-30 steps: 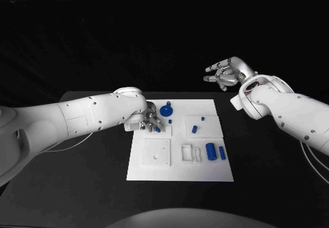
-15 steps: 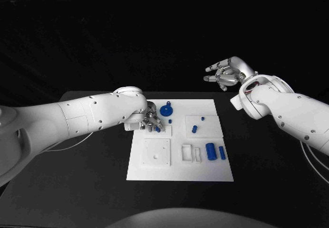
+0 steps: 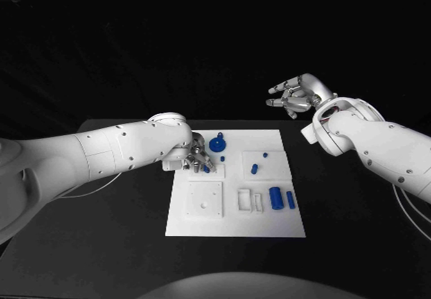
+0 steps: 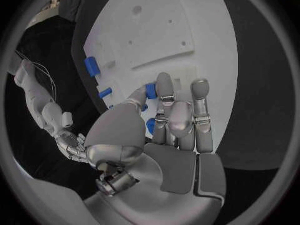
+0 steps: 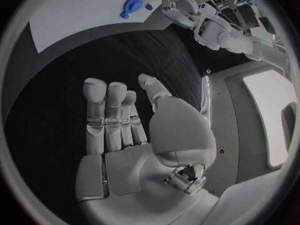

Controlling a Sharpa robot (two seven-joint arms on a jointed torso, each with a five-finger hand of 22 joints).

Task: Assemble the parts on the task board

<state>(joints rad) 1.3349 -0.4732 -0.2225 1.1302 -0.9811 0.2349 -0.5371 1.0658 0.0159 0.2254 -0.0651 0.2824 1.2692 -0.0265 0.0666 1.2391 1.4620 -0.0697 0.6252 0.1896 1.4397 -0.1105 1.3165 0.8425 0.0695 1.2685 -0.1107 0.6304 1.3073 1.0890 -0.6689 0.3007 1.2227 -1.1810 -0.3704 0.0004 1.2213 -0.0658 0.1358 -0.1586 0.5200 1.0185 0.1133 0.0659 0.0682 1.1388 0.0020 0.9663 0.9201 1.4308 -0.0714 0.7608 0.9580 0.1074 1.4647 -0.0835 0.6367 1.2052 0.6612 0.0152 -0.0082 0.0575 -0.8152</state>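
Black table is carrying the white task board, lying centre w/ its parts spread over it. Left arm is reaching in over the board's near-left upper area; left hand is hovering fingers-down at a small blue peg, and in the left wrist view the fingertips are sitting right at a blue piece, but can't tell whether they're actually pinching it or just touching. Right hand is waiting well apart, raised beyond the board's far-right corner, fingers apart and loosely curled, holding nothing; right wrist view confirms an empty palm. On the board: blue gear-like disc is sitting near the far edge, a short blue pin is lying on the right-hand raised plate, a blue block and a blue cylinder are lying side by side lower right, next to white slotted fixtures. Judging by that, assembly is looking early: most pieces seem loose, not seated, and the square plate w/ its hole is empty.
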